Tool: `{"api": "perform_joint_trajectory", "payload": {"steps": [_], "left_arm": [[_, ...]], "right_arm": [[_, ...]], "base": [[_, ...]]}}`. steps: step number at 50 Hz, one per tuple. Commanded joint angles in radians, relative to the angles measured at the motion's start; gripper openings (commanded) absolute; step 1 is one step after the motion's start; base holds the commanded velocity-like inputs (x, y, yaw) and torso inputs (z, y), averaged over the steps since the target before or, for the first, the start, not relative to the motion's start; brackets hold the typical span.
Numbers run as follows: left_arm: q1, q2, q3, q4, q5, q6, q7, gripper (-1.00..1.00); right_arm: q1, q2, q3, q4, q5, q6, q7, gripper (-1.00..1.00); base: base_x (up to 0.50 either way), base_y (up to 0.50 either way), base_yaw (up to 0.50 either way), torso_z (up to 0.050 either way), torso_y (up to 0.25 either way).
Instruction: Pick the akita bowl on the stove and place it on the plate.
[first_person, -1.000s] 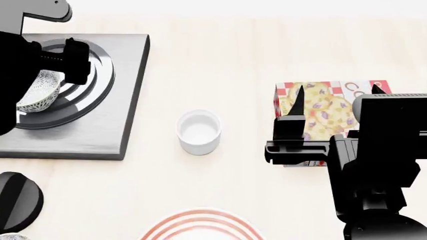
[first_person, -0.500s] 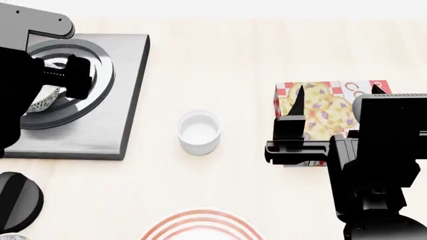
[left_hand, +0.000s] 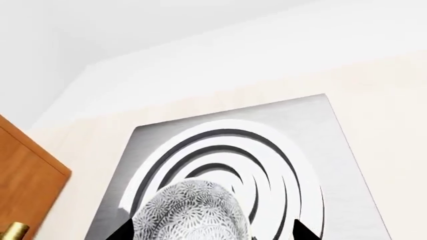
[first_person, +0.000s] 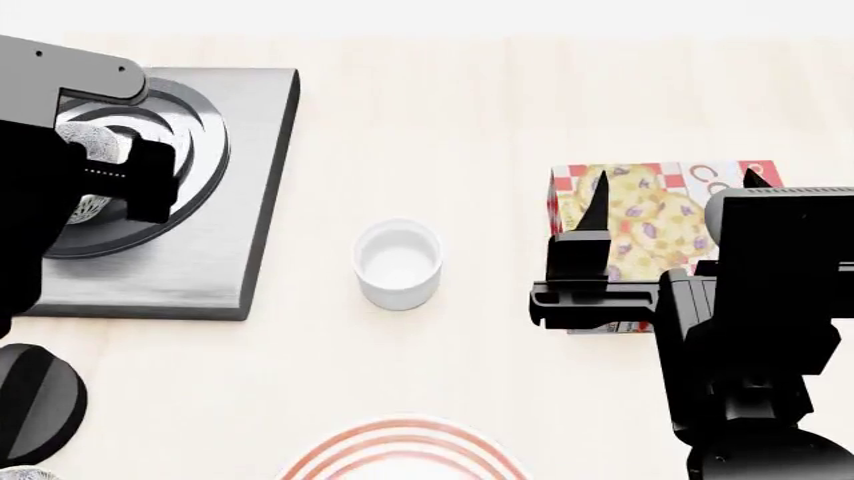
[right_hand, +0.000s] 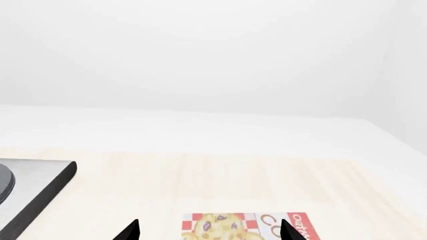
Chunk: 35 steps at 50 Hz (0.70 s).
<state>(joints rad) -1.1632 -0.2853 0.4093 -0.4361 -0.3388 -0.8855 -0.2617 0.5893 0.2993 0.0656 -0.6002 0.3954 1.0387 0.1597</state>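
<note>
The left arm hides most of the akita bowl (first_person: 91, 205); the plate (first_person: 400, 450) is cut off.

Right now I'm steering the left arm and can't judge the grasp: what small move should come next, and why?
Probably line the left gripper up over the bowl's rim and lower it a little. In its wrist view the speckled grey-and-white akita bowl sits between the gripper's tips over the dark grey stove slab, but the fingers are still wide open, so a grip must come before swinging toward the red-ringed white plate.

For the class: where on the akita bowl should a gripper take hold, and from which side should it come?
Grip the akita bowl by its thin rim, one finger inside and one outside, coming from above. It is round, deep and too wide to span, and the left gripper already straddles it over the stove.
</note>
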Motion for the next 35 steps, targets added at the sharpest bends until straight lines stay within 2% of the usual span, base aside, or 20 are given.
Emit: {"api": "perform_joint_trajectory", "payload": {"steps": [1,35], "left_arm": [[0.008,-0.005,0.003,-0.006,0.002,-0.004,-0.008,1.00],[0.022,-0.019,0.032,-0.018,0.008,-0.021,-0.003,1.00]], "right_arm": [[0.000,0.002,-0.001,0.001,0.004,-0.002,0.004,1.00],[-0.004,0.009,-0.006,0.011,0.017,-0.013,0.011,1.00]], "base": [[0.00,0.00,0.00,0.000,0.000],[0.00,0.00,0.00,0.000,0.000]]}}
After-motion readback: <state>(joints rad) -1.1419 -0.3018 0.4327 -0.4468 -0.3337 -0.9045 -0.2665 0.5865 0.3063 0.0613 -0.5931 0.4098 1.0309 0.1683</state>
